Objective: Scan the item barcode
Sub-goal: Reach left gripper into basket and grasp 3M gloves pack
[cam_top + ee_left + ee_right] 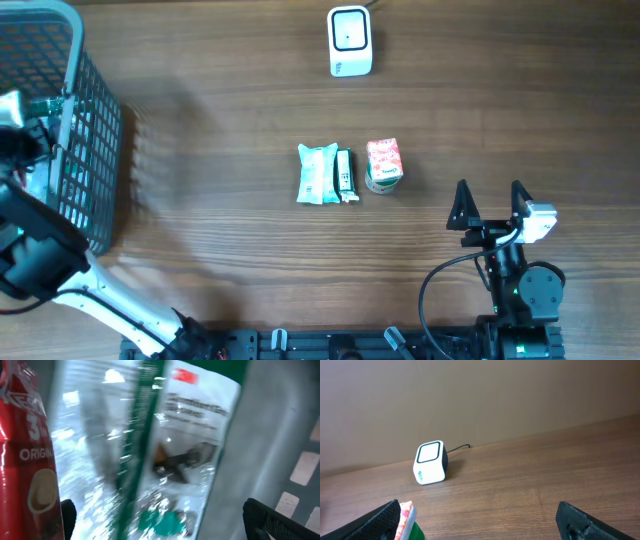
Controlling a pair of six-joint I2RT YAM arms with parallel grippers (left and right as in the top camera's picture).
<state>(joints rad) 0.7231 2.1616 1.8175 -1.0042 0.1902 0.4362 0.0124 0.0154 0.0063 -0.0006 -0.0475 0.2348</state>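
Inside basket [95, 140]: my left pincer [165, 519] hung apart, empty, above the clear packet [185, 450].
Scanner [350, 42]: stood well apart; the code side had to face it, I judged.
Clear packet: looked glossy; an edge pinch seemed safest.
Right pincer [490, 203]: stood apart, idle.

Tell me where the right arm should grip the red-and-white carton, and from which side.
Probably mid-body, across its narrower width, coming down from above with the open right gripper. The carton is boxy, with flat, parallel sides that suit two fingers. The green packet lies close beside it, so the finger going into that gap needs care.
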